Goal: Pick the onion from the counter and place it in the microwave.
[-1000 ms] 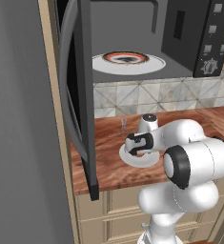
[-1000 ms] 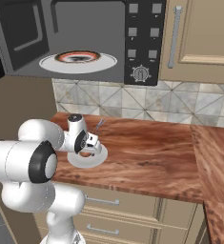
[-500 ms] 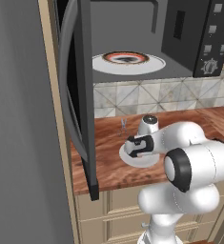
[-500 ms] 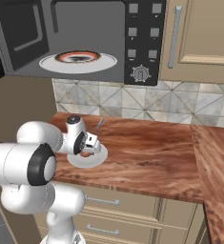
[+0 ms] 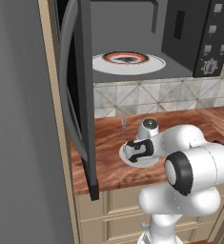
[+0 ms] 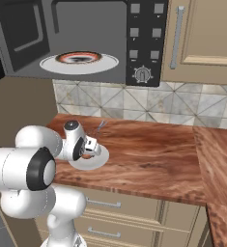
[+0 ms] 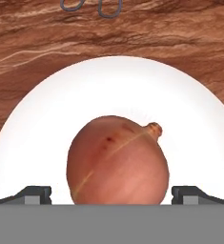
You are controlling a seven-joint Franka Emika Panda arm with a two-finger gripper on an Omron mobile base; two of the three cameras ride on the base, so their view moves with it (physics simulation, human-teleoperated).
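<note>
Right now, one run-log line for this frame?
phase: pre-grasp | gripper: open, straddling reddish-orange round onion | onion: on white plate, reddish-brown wood counter | dark grey microwave: door open

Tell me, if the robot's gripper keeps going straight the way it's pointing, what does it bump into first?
Most likely the onion. It sits on the white plate between the open jaws of the gripper. Past the onion it would meet the plate, though how near is hard to judge.
</note>
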